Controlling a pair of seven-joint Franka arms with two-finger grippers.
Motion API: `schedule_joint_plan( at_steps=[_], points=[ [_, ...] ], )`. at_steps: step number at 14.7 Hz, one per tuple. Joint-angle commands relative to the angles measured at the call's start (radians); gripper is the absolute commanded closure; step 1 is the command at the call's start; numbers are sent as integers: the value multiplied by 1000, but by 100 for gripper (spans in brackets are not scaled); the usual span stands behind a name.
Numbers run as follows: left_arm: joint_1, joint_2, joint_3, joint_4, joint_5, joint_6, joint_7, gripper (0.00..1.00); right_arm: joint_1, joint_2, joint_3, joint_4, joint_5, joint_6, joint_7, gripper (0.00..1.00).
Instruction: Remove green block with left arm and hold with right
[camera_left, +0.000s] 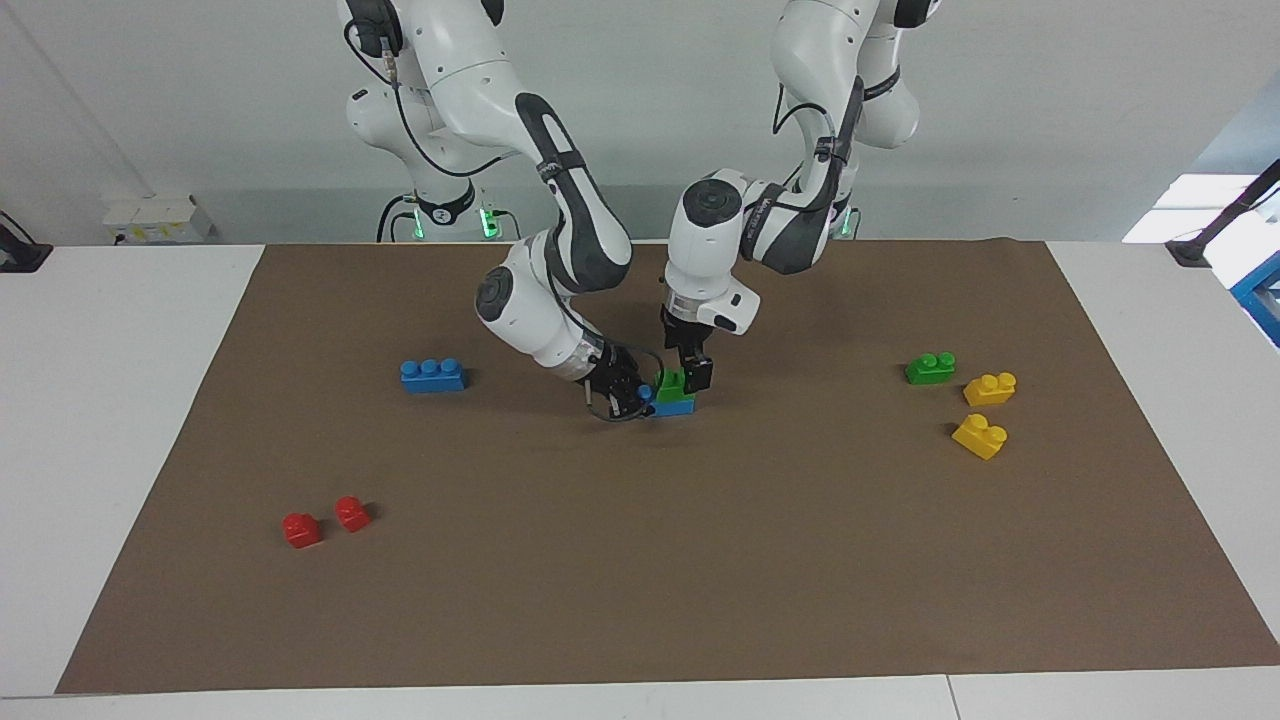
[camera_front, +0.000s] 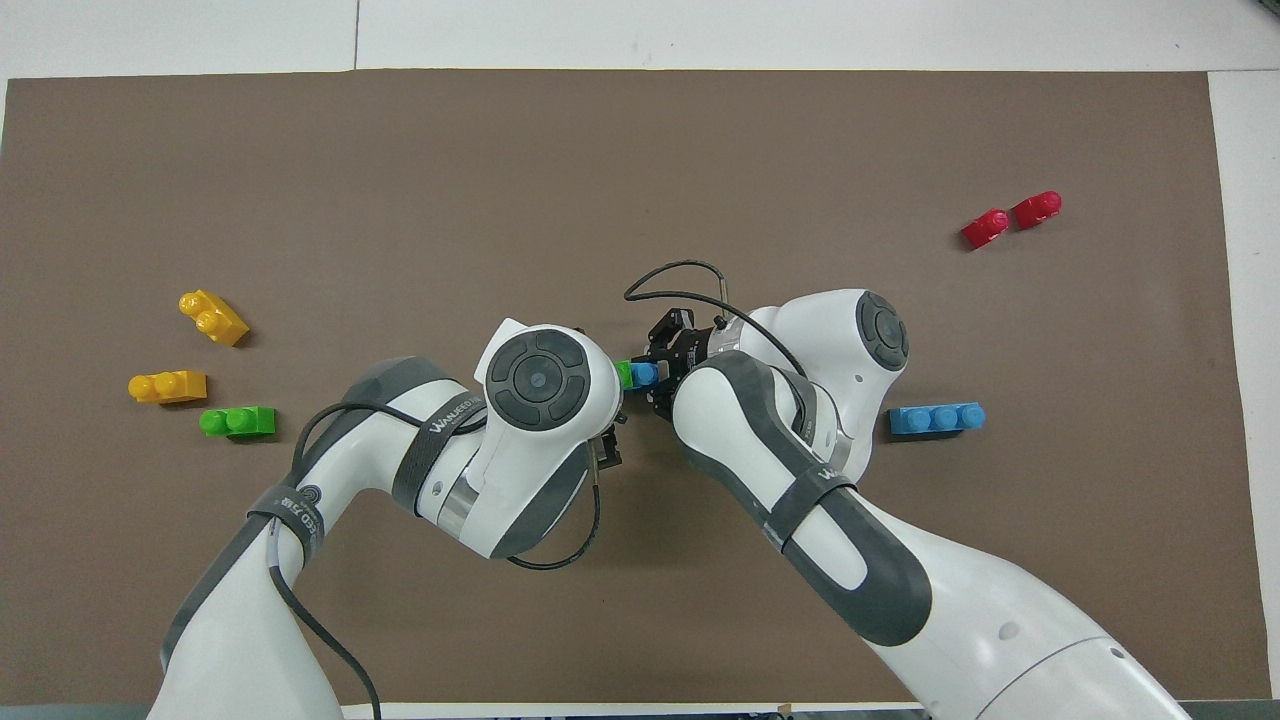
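Observation:
The green block sits stacked on a blue brick near the middle of the brown mat. My left gripper points straight down over the green block, open, with a finger on each side of it. My right gripper, the one with the wire loop, comes in low from the right arm's end and is shut on the blue brick's end. In the overhead view only a sliver of the green block and one blue stud show between the two wrists; the left gripper is hidden under its own arm.
A loose blue three-stud brick lies toward the right arm's end, and two red bricks lie farther from the robots. Another green brick and two yellow bricks lie toward the left arm's end.

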Motion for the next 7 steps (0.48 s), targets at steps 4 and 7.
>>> schedule_joint_plan(
  at_steps=[4,7],
  points=[
    [-1,-8,5,-26,19,41,-23,2,-12,12,6,15,38,19,-35,100],
    [-1,12,5,-24,19,64,-35,2,-13,12,6,15,40,19,-35,100]
  ],
)
